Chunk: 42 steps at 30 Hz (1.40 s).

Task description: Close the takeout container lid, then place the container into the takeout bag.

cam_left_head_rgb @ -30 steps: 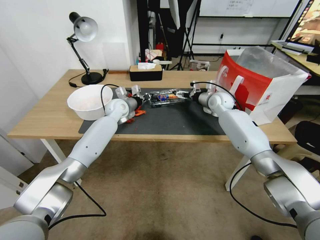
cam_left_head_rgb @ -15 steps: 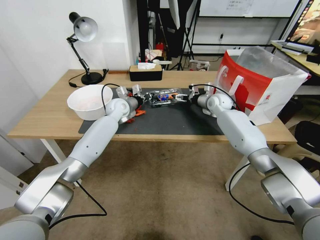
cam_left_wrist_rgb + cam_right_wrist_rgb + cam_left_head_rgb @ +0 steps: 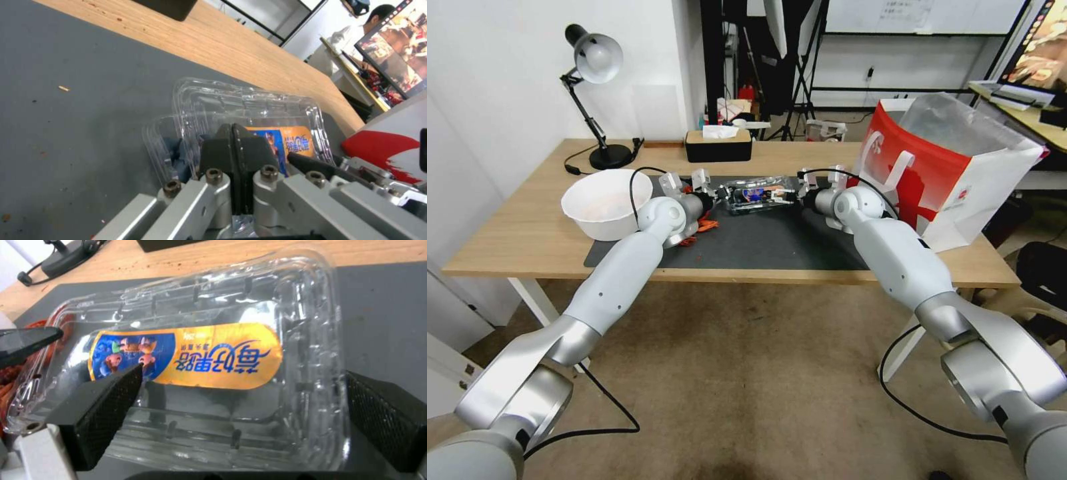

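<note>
The desk (image 3: 527, 240) carried a dark mat (image 3: 774, 243), and at the robot's right end of it stood the bag (image 3: 954, 177), red and white, upright, mouth open with silvery lining showing. A white bowl (image 3: 606, 203) sat at the mat's left edge, just beside the left arm.

The container (image 3: 755, 195) lay on the far part of the mat, between the two arms and well apart from the bag. Its lid (image 3: 209, 350), bearing an orange and blue sticker (image 3: 186, 355), lay down over the lower half; the container looked empty through the clear plastic.

The left end effector (image 3: 232, 146) was at the container's left end, its black pads pressed together on the clear plastic edge. The right end effector (image 3: 242, 393) was at the opposite end, its pads spread wide to either side of the lid; whether they touched it I could not tell.
</note>
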Motion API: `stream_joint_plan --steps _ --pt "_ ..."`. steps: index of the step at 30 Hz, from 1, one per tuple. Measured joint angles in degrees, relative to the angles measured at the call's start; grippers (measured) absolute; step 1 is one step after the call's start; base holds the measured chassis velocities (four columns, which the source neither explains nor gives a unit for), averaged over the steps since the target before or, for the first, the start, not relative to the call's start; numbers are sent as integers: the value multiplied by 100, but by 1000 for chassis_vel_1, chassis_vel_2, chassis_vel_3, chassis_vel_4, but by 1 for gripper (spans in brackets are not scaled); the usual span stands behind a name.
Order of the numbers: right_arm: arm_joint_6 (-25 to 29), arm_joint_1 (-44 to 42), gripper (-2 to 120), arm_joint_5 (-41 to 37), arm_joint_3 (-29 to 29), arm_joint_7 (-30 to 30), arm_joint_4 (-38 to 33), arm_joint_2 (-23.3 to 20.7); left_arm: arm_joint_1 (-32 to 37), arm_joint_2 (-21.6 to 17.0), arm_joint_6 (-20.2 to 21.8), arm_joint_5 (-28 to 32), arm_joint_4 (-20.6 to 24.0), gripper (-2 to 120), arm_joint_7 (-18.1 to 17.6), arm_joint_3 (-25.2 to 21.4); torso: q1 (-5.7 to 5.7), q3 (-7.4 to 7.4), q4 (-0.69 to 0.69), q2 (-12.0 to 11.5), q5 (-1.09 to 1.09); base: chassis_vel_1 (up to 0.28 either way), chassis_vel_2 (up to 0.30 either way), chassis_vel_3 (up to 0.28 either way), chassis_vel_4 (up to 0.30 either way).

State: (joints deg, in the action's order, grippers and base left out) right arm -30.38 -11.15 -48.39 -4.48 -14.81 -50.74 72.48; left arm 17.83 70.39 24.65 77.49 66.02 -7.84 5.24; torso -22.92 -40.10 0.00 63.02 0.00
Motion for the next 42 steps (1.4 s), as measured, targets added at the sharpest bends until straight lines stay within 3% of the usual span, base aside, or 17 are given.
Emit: stream_joint_plan --steps 10,18,24,29,31,42 --pt "-28 3 99 -2 -27 1 64 51 2 -8 2 0 30 0 -9 -2 0 0 0 0 0 0 0 0 0" --pt "-44 -11 86 -57 -11 31 62 21 2 3 2 0 37 0 -14 3 1 0 0 0 0 0 0 0 0" --pt "-42 -25 60 -108 27 129 70 8 -8 3 6 0 37 0 -17 16 0 0 0 0 0 0 0 0 0" --pt "-28 -40 47 -115 37 164 70 8 -12 1 8 0 39 0 -18 19 1 0 0 1 1 0 0 0 0" --pt "-13 -45 35 -119 45 184 69 8 -13 1 8 0 41 0 -19 21 1 0 0 0 0 0 0 0 0" --pt "-4 -62 10 -152 65 254 48 -4 -5 -57 11 -3 147 0 -13 -19 1 0 1 1 0 0 0 0 0"
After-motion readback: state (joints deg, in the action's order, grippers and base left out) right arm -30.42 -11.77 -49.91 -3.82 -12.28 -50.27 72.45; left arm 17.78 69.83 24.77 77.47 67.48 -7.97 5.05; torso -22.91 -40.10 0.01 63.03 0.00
